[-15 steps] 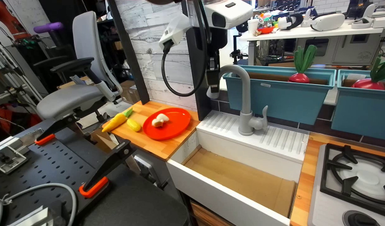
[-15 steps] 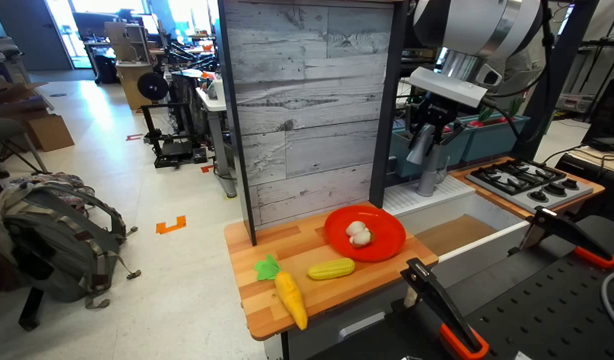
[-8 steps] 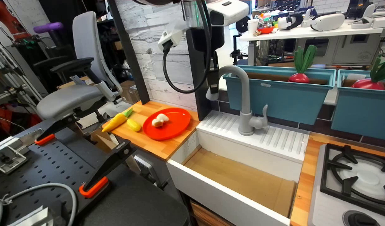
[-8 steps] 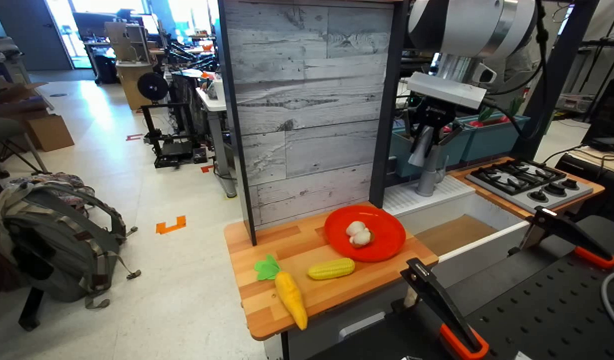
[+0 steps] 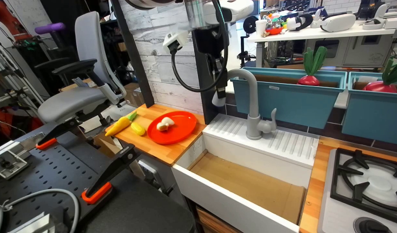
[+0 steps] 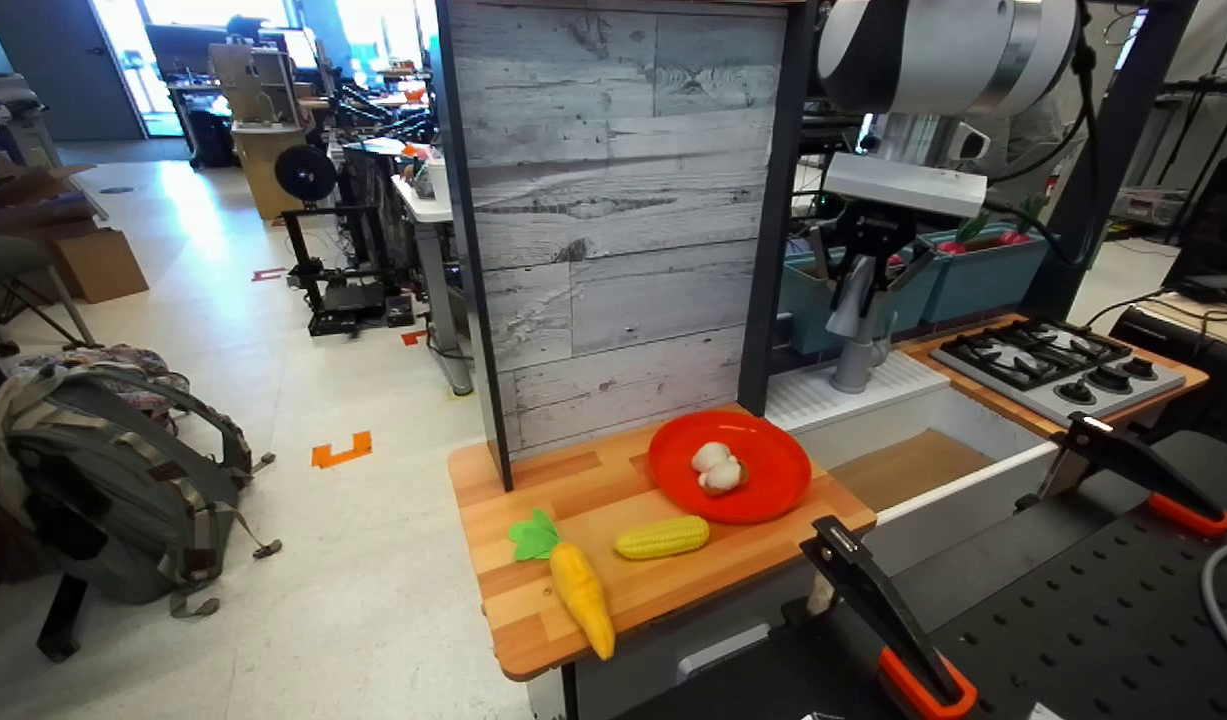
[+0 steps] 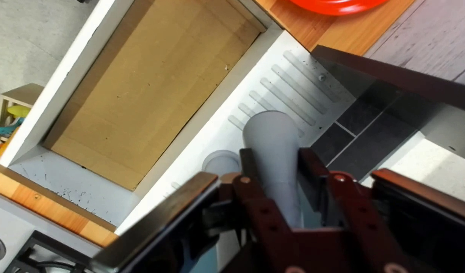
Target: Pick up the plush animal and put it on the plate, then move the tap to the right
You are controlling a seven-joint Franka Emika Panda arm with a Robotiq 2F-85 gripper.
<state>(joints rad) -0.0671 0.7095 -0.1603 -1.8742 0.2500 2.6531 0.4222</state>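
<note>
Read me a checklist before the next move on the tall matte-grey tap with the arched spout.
1. Small cream-white plush toy resting on the round, shallow orange-red plate: ok, in both exterior views.
2. Black two-finger gripper straddling the tap at its spout end: ok, wrist view.
3. Grip firm on both sides: cannot tell.
4. Tap base standing upright on the white ribbed ledge: ok.
5. Clearance between gripper and teal rectangular planter: cannot tell; depth is unclear.
6. Spout far enough right: cannot tell; whose right isn't stated.

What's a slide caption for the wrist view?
Fingers either side of the grey tap's spout, above the ridged white drainboard; cardboard-lined sink alongside, red plate cropped at top.
</note>
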